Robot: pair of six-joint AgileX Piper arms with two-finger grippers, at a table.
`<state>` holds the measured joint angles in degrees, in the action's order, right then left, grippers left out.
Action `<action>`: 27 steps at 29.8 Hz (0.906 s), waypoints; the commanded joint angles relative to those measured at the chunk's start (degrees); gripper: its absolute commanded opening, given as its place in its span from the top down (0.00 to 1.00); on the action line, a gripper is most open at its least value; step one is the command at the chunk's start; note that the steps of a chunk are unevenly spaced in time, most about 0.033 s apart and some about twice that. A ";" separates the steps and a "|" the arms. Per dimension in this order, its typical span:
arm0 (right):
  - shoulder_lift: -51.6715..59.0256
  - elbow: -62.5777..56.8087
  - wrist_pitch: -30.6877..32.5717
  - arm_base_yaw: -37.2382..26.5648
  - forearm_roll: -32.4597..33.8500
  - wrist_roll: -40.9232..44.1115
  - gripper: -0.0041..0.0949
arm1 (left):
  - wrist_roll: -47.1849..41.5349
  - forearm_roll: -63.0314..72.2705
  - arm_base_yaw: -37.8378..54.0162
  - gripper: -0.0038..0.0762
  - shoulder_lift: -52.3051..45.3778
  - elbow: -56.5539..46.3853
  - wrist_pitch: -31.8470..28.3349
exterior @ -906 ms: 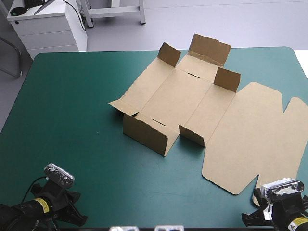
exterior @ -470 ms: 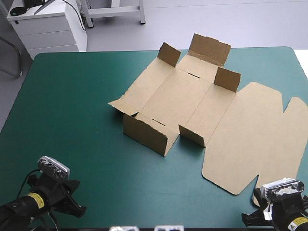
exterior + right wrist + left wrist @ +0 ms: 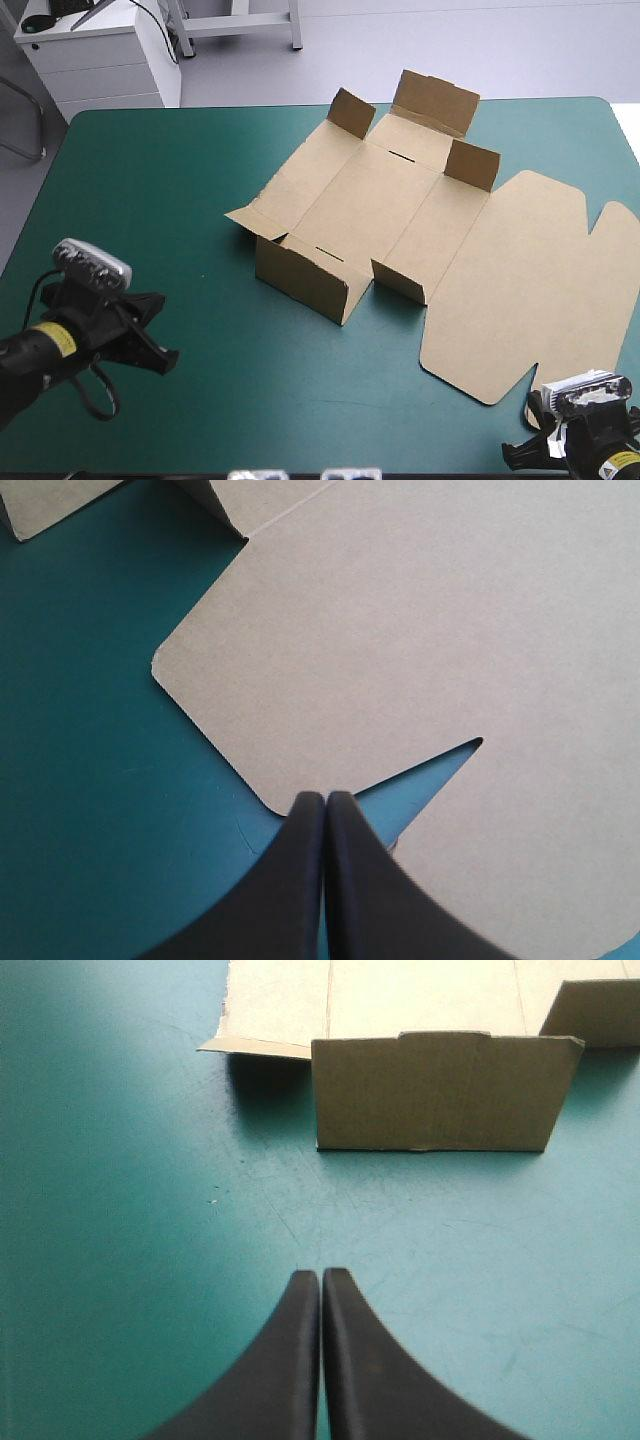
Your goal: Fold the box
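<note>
The flat-cut brown cardboard box (image 3: 400,210) runs out past the high view's right side, so its broad lid panel (image 3: 530,290) loses its outer edge. In the left wrist view the near upright brown wall (image 3: 435,1090) hides the board just behind it, and a second wall (image 3: 600,1010) is cropped. In the right wrist view the right black fin-fingered end effector (image 3: 323,800), tips pressed together, covers part of the lid's edge beside a notch (image 3: 440,765). The high view crops that end effector at the bottom of the teal-green surface (image 3: 150,200).
</note>
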<state>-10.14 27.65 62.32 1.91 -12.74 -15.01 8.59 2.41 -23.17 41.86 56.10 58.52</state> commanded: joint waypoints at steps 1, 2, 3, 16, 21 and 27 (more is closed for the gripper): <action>-0.92 1.29 -3.66 0.30 -0.88 -0.32 0.98 | 0.31 -2.02 -0.44 0.96 7.40 6.21 -3.02; -0.92 1.29 -3.66 0.30 -0.88 -0.32 0.98 | 0.92 -2.41 -0.44 0.96 9.75 7.80 -3.13; -0.92 1.29 -3.66 0.30 -0.88 -0.32 0.98 | 1.81 -3.29 -0.44 0.96 12.11 9.44 -3.14; -0.92 1.29 -3.66 0.30 -0.88 -0.32 0.98 | 17.44 1.82 -0.44 0.93 36.33 29.64 8.92; -0.92 1.29 -3.66 0.30 -0.88 -0.32 0.98 | 20.86 3.35 -0.44 0.93 43.92 37.29 15.26; -0.92 1.29 -3.66 0.30 -0.88 -0.32 0.98 | 20.61 3.10 -0.31 0.93 49.16 43.63 15.03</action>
<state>-10.14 27.65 62.32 1.91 -12.74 -15.01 29.32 4.57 -23.17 91.50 95.90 71.23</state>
